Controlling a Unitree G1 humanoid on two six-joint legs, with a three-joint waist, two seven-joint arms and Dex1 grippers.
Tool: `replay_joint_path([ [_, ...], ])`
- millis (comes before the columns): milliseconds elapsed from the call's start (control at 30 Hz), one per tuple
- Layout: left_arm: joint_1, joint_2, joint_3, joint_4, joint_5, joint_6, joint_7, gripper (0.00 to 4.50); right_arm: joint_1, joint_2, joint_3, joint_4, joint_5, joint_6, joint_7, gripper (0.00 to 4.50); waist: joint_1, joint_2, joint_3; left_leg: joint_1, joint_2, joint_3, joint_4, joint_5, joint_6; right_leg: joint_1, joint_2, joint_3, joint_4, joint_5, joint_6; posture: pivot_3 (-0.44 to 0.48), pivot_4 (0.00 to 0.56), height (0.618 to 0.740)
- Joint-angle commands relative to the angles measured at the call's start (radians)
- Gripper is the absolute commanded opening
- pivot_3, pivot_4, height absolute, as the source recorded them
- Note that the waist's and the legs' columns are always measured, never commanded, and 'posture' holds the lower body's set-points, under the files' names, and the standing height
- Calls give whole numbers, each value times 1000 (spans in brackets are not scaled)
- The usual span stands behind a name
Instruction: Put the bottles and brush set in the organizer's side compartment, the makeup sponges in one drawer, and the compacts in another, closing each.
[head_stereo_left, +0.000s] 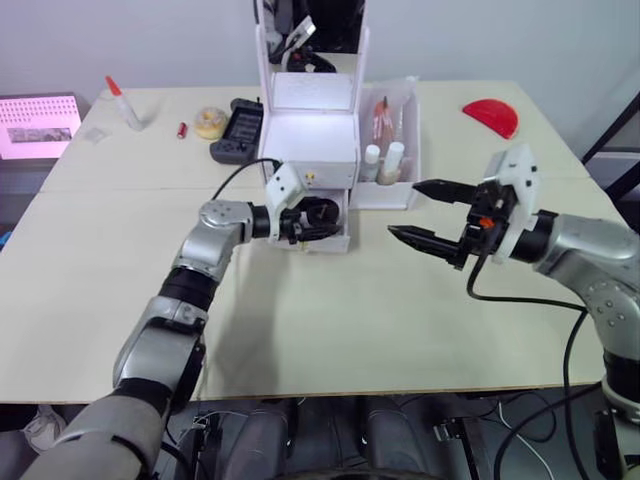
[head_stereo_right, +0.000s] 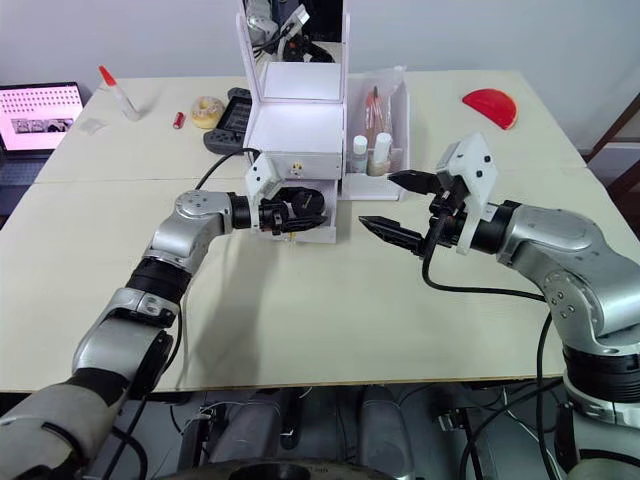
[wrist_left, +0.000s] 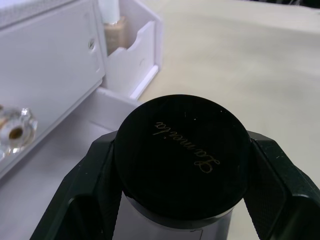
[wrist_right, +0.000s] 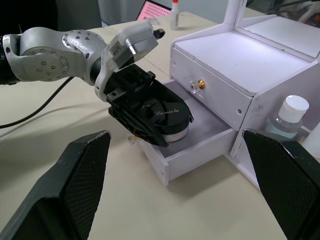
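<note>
Table (head_stereo_left: 330, 330) pale, white wall behind — left gripper (wrist_right: 150, 117) pinching compact (wrist_right: 167, 117); right gripper (head_stereo_left: 430, 215) spread.

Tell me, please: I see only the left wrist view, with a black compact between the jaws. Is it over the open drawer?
Observer: Yes. The left gripper holds the black compact low inside the open lower drawer; I cannot tell whether it touches the floor of the drawer.
Operator: Is the right gripper in the way?
Observer: No. The right gripper hovers to the right of the organizer, jaws wide apart and empty.
Operator: What is in the side compartment?
Observer: Two bottles at the front of the side compartment, and the brush set behind them.
</note>
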Motion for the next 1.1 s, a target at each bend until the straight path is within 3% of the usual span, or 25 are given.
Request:
replay_joint_path([
  [33, -39, -4, 21, 1, 14, -27, 6, 2685, -7, -9, -37, -39, 17, -7, -8, 4500, 0, 0, 0, 0, 0, 0, 0, 0, 0, 0, 0, 0, 0, 0, 0, 0, 150, 738],
  [133, -44, -7, 23, 10, 22, -26, 8, 2685, -6, -9, -38, -39, 18, -7, -9, 4500, 0, 0, 0, 0, 0, 0, 0, 0, 0, 0, 0, 0, 0, 0, 0, 0, 150, 738],
  [267, -45, -7, 25, 6, 23, -11, 9, 4490, -10, -6, -32, -35, 15, -11, -11, 4500, 0, 0, 0, 0, 0, 0, 0, 0, 0, 0, 0, 0, 0, 0, 1, 0, 150, 738],
  [533, -38, 6, 50, -40, -7, 44, -6, 4490, -14, -2, -26, -22, 7, -18, -12, 4500, -1, 0, 0, 0, 0, 0, 0, 0, 0, 0, 0, 0, 0, 1, 2, 0, 150, 738],
  [767, 38, 98, 118, -271, -167, 233, -152, 4490, -3, -3, -27, -19, 1, -21, -13, 4500, -6, 0, 0, 0, 0, 0, 0, 0, 0, 0, 0, 0, 0, 1, 2, 0, 150, 738],
  [900, 126, 217, 122, -403, -221, 336, -242, 2775, 5, -5, -33, -22, 6, -22, -11, 4500, -14, 0, 0, 0, 0, -1, -1, 0, 0, 0, 0, 0, 1, 1, 1, 0, 150, 738],
  [1067, 179, 300, 88, -382, -159, 288, -267, 226, 4, -12, -37, -17, 6, -25, -2, 4500, -4, 0, 0, 0, 0, -1, 0, 0, 0, 0, 0, 0, 1, 1, 1, 0, 150, 738],
  [1100, 183, 310, 77, -361, -134, 258, -266, 45, 4, -14, -37, -14, 5, -27, 2, 4500, -2, 0, 0, 0, 0, -1, 0, 0, 0, 0, 0, 0, 0, 1, 1, 0, 150, 738],
])
